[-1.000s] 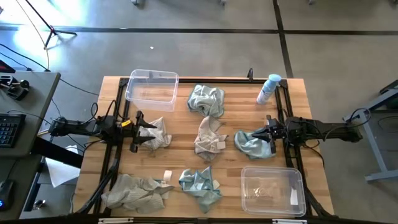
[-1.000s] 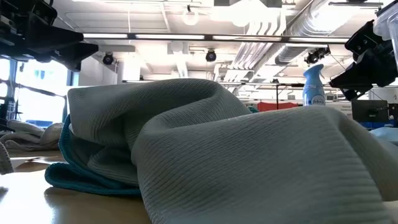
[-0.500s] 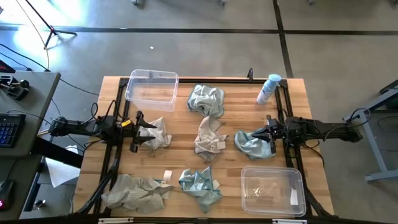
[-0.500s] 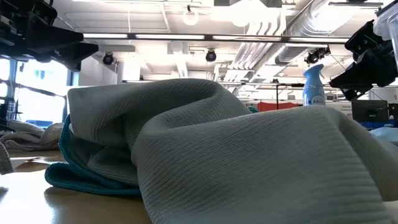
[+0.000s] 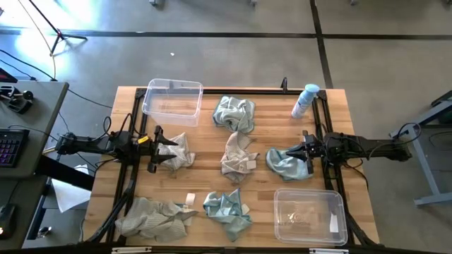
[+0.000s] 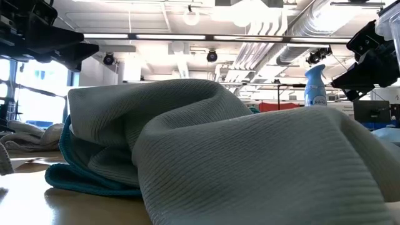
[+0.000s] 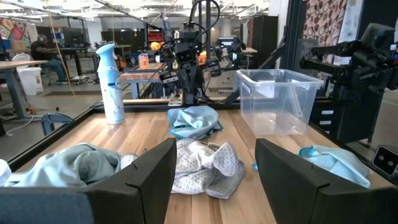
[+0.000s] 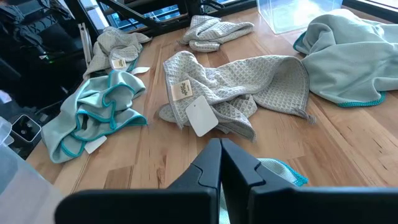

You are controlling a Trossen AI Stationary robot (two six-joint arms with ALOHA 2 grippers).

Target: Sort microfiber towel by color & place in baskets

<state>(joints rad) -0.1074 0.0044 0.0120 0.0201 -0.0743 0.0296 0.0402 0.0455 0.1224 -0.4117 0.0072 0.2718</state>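
Observation:
Several towels lie crumpled on the wooden table. Beige-grey ones: one (image 5: pixel 176 150) under my left gripper (image 5: pixel 159 149), one with white tags (image 5: pixel 236 156) at the centre, one (image 5: pixel 152 215) at the near left. Pale teal ones: one at the far middle (image 5: pixel 234 113), one at the near middle (image 5: pixel 227 206), one (image 5: pixel 286 162) beside my right gripper (image 5: pixel 306 155). My left gripper (image 7: pixel 214 180) is open and held above the table. My right gripper (image 8: pixel 221 163) is shut, with a teal hem (image 8: pixel 283 173) showing below it. Both clear baskets (image 5: pixel 173 99) (image 5: pixel 311 215) hold no towels.
A white spray bottle with a blue cap (image 5: pixel 304 101) stands at the far right corner. The near-right basket bears a white label (image 5: pixel 333 222). In the low view a towel (image 6: pixel 237 156) close to the lens hides most of the table. Bare wood shows between the towels.

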